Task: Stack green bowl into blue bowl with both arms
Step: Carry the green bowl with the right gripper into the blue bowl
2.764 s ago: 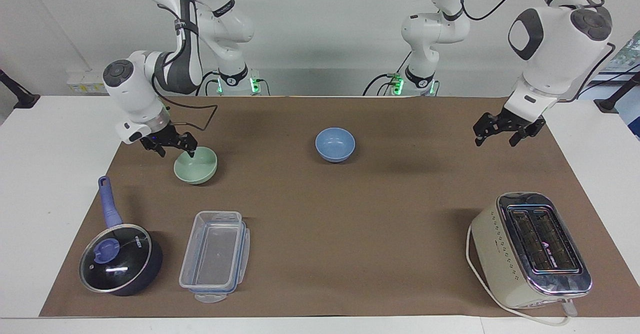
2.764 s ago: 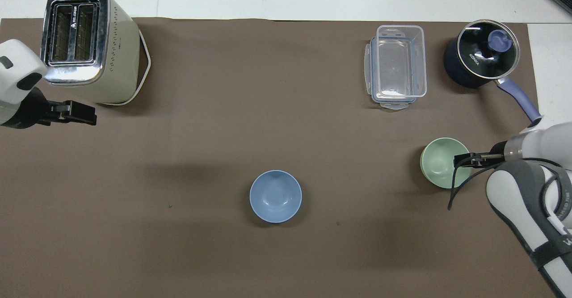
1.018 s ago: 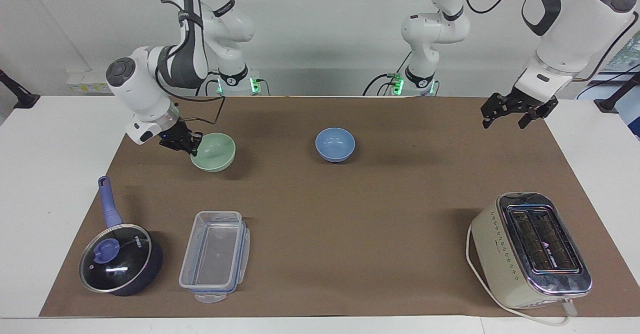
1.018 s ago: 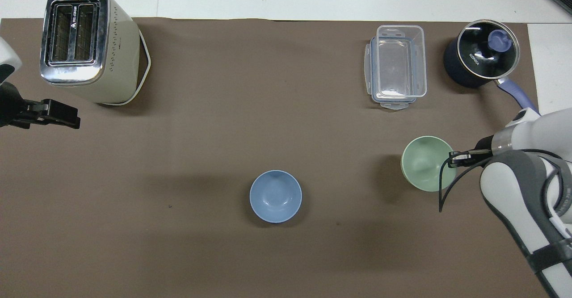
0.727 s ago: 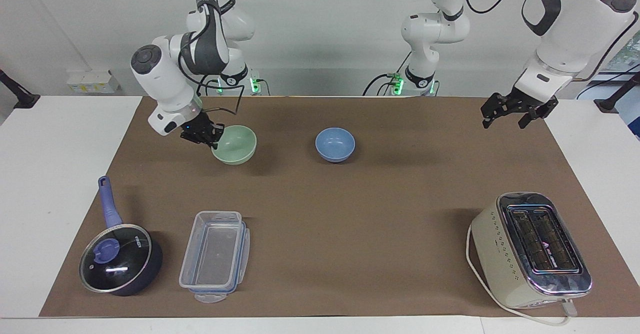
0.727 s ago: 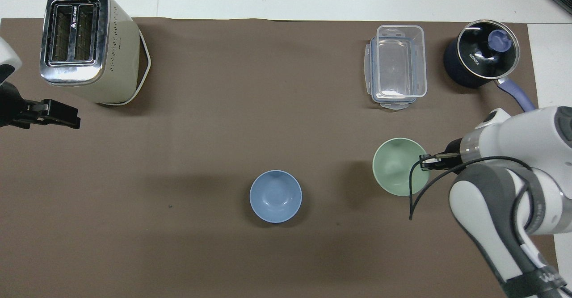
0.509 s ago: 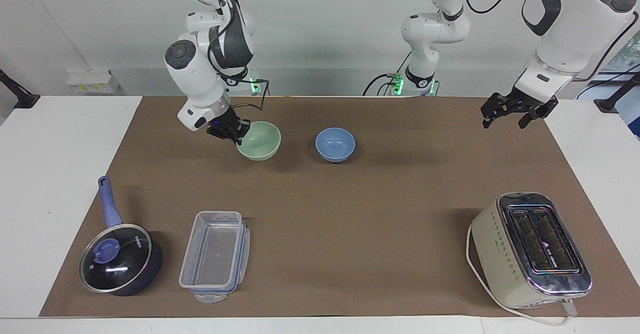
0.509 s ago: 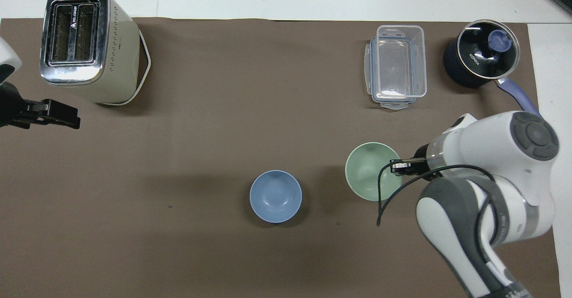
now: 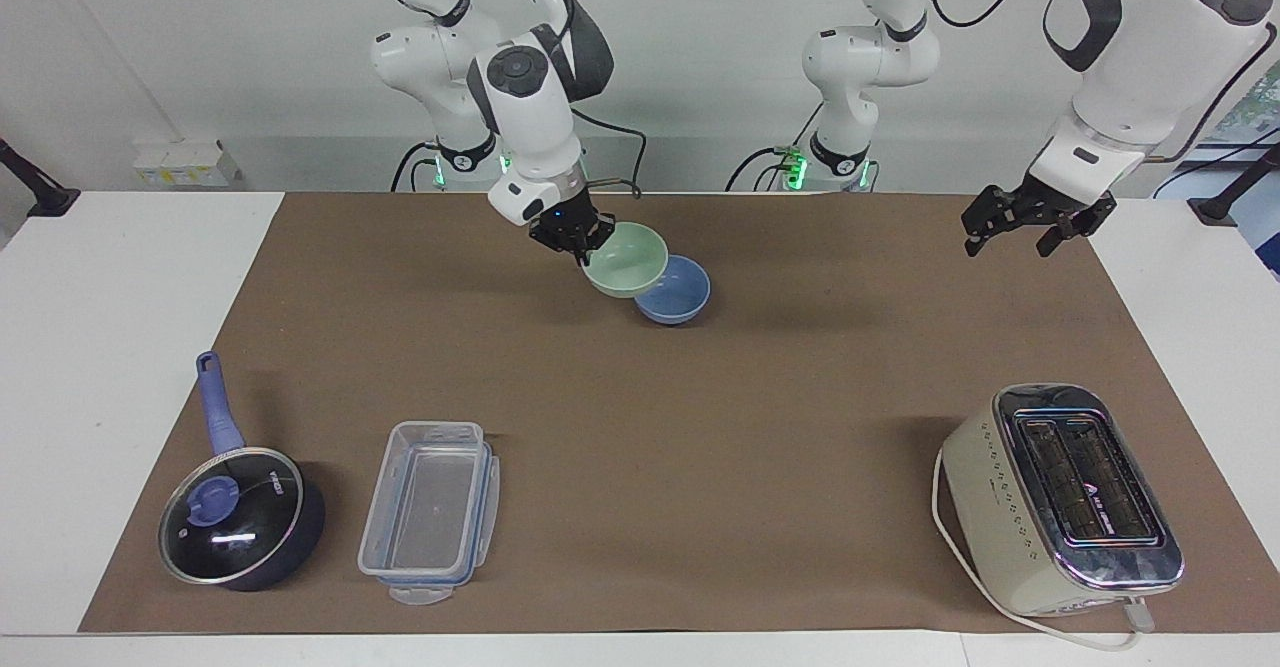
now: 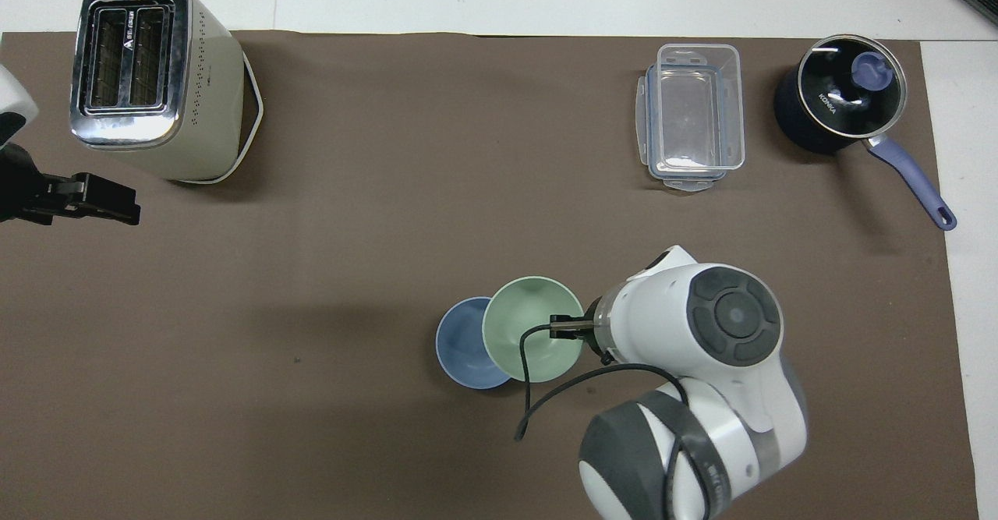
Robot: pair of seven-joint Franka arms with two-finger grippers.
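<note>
Two bowls sit close together near the robots' end of the tabletop [image 9: 130, 277]. I have the right hand [image 9: 577, 234] pinched on the rim of the green bowl [image 9: 628, 260], at the rim's edge toward the right arm's end, and I hold that bowl up in the air, tilted a little. From overhead it overlaps part of the blue bowl [image 9: 678, 292], covering the side toward the right arm's end. The blue bowl rests upright on the brown mat [image 9: 700, 417].

My left hand [image 9: 1030, 220] waits with its fingers spread and nothing in them, over the mat's edge at the left arm's end.

Farther out stand a toaster [image 9: 1062, 502] toward the left arm's end, and a clear box [image 9: 430, 509] beside a lidded saucepan [image 9: 238, 515] toward the right arm's end.
</note>
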